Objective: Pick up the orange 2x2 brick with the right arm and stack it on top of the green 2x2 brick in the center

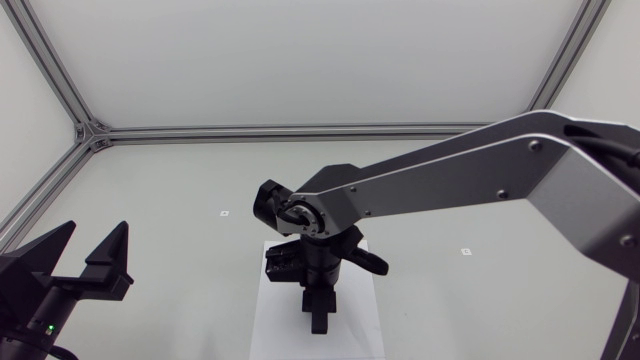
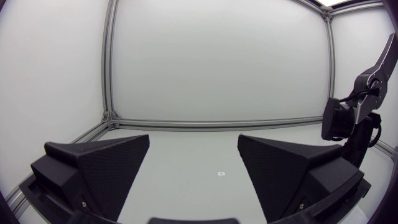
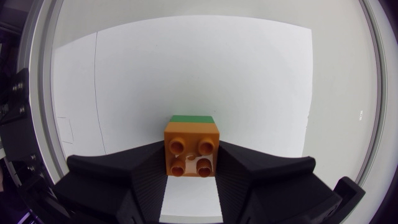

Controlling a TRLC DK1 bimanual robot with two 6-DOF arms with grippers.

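The orange 2x2 brick [image 3: 191,149], judged light, rigid and smooth-walled, is seen directly above the green 2x2 brick [image 3: 192,117], apparently seated on it, and is clamped across two opposite flat sides by the right gripper [image 3: 191,157], while the left gripper [image 2: 193,140] is spread open well away from the green 2x2 brick.

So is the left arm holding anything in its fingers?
No, the left gripper is open, its fingers spread wide with only bare table between them.

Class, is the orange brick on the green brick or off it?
On, it seems: the orange brick covers the green brick, only a green edge showing beyond it.
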